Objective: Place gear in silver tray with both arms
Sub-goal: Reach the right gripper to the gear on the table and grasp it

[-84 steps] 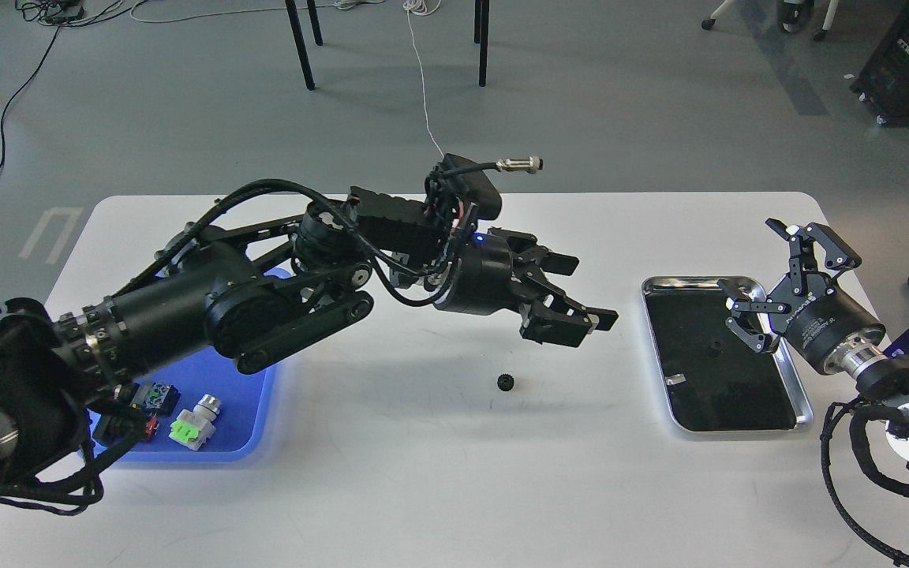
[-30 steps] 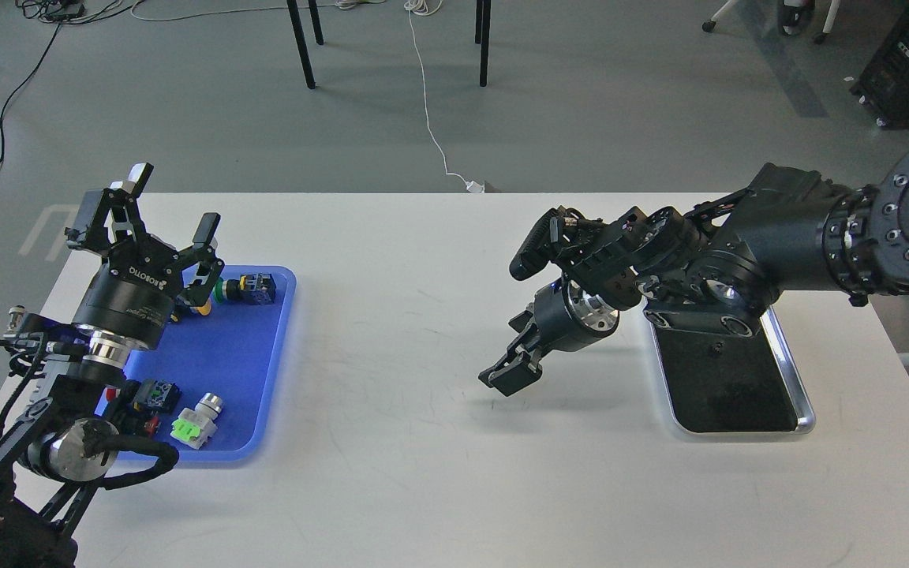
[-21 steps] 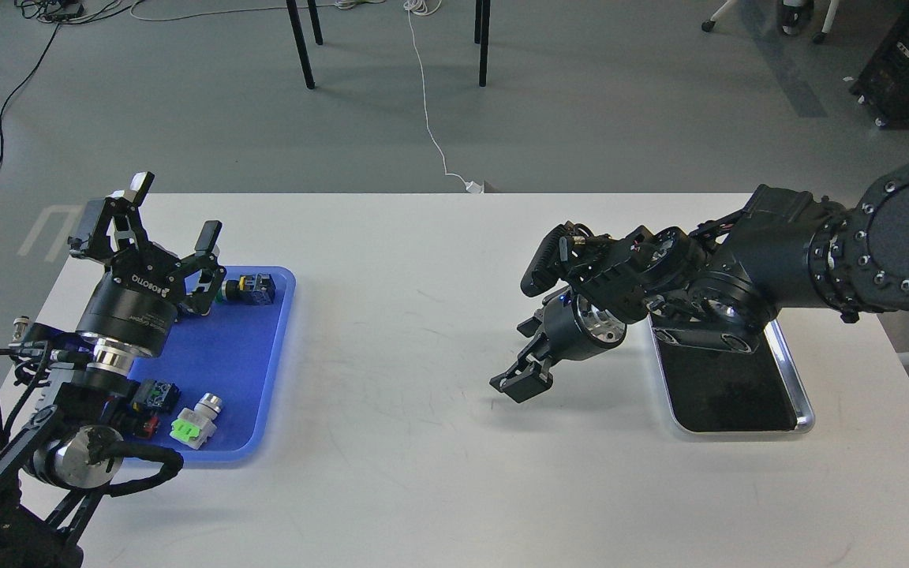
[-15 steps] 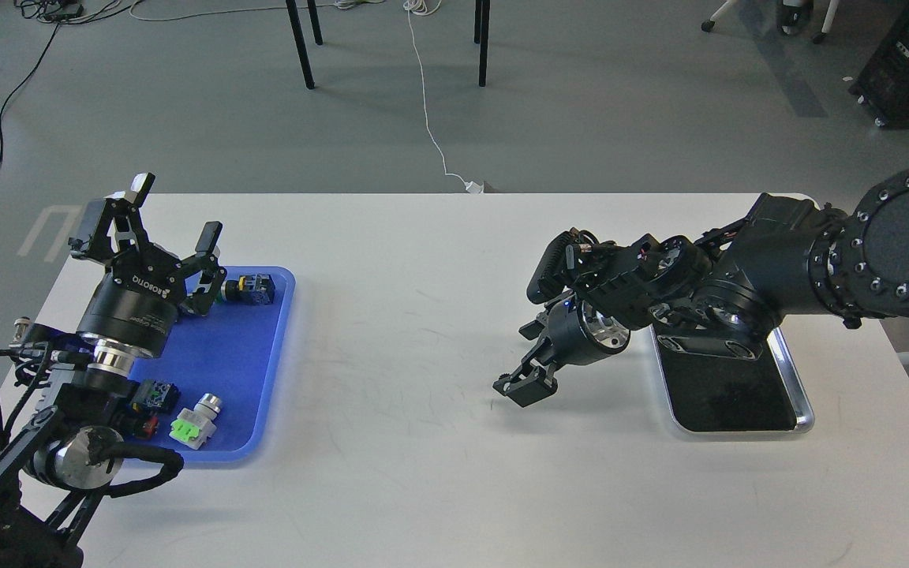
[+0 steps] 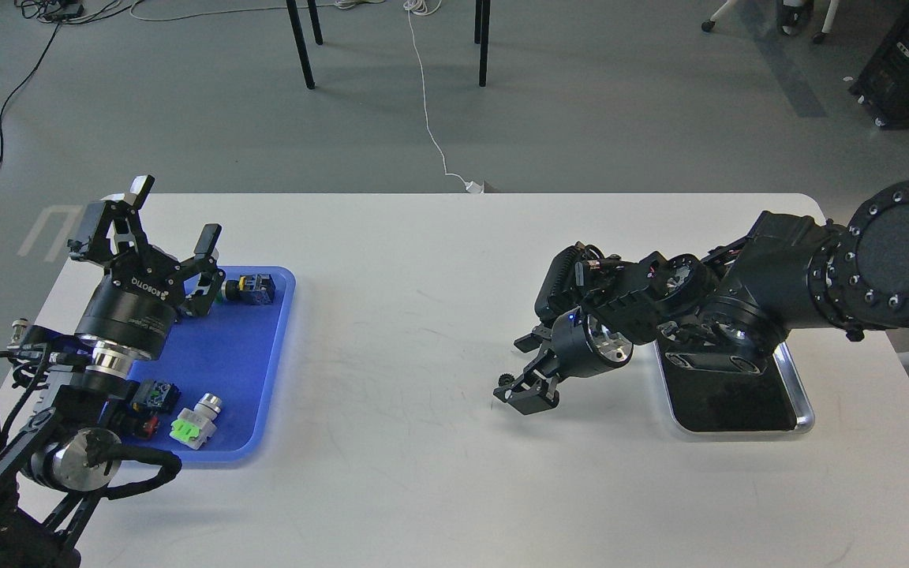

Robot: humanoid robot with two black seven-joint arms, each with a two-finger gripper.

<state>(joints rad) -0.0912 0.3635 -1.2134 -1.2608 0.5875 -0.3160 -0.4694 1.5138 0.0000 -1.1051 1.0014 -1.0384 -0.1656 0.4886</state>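
One small black gear (image 5: 506,379) lies mid-worktop, at the right gripper's (image 5: 524,388) tips; silver tray (image 5: 803,402) waits near the right edge.
Right fingers are low around the gear, seemingly apart but too dark for me to tell if they pinch it; left gripper (image 5: 161,241) stands spread over the blue tray (image 5: 265,410) by the left edge. Gear looks light, rigid and toothed, likely to roll, so pinching across its toothed rim seems best.
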